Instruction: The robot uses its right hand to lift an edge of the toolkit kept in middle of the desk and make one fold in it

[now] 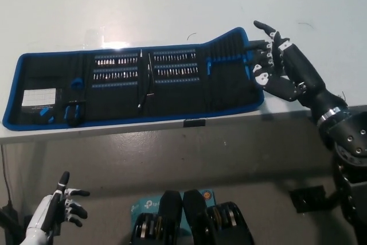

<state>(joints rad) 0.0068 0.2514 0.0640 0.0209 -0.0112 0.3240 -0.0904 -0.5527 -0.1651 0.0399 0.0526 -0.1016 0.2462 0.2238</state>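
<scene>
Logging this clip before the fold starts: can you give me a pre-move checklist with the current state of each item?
1. Toolkit lies open and flat on the desk: ok.
2. Right hand at the toolkit's right edge: ok.
3. Right hand open, fingers apart: ok.
4. Edge already gripped: not yet; the hand is still above the flap.
5. Left hand clear of the desk, low at lower left: ok.
6. Tools seated in their loops: ok as far as visible.
</scene>
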